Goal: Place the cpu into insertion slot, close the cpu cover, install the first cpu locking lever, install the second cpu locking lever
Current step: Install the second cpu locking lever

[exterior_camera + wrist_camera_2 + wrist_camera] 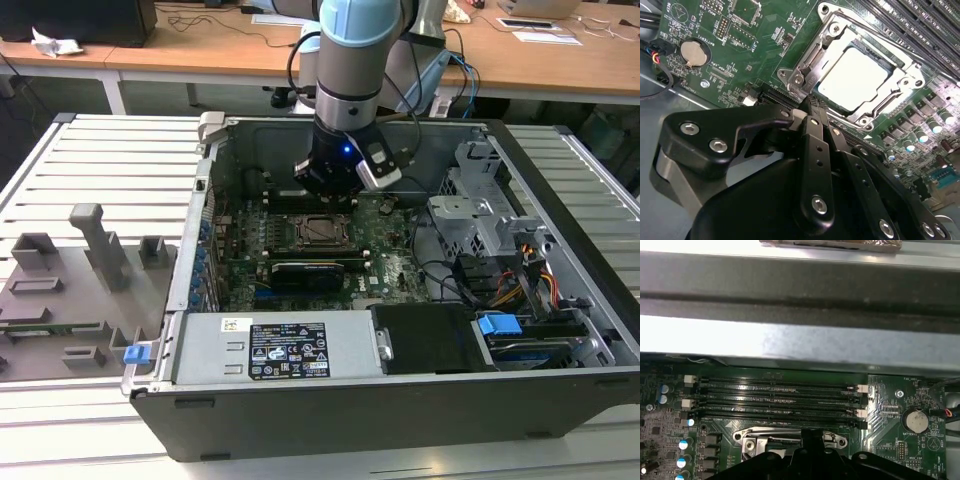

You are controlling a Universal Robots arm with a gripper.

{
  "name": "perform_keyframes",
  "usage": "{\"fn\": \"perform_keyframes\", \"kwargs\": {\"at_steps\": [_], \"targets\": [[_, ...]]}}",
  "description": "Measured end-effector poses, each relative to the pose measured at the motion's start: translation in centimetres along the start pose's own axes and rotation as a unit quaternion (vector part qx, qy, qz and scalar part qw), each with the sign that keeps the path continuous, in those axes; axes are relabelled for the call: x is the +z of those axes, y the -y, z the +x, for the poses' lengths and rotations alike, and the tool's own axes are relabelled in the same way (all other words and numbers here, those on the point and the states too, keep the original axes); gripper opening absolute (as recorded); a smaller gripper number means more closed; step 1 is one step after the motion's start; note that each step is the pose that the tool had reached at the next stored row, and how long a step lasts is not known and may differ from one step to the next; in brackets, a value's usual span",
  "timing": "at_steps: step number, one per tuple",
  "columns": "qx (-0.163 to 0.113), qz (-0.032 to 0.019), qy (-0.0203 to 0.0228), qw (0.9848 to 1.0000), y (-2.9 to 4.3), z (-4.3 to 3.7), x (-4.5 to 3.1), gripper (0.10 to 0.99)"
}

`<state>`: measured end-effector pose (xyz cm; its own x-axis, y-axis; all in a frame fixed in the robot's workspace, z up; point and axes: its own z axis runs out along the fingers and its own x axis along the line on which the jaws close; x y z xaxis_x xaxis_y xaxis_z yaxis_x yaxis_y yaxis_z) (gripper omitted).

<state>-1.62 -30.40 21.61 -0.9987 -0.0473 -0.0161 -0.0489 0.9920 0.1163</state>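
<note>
The cpu [852, 80] sits in the insertion slot [826, 64] with the cpu cover [890, 102] down over it; gripper [815, 112], fingers pressed together and empty, touches the cover's edge, lever status unclear.

"What's behind the rig?"
"Long wooden desks [560, 60] with cables and papers on them."
"And underneath?"
"A pale slatted metal table [110, 170], with a grey fixture tray [60, 300] on the exterior view's left."
</note>
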Motion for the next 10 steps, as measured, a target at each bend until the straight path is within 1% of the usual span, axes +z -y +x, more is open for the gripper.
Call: {"fn": "perform_keyframes", "kwargs": {"at_steps": [10], "targets": [[0.000, 0.0000, 0.0000, 1.0000, 0.30, 0.01, -0.03, 0.106]]}}
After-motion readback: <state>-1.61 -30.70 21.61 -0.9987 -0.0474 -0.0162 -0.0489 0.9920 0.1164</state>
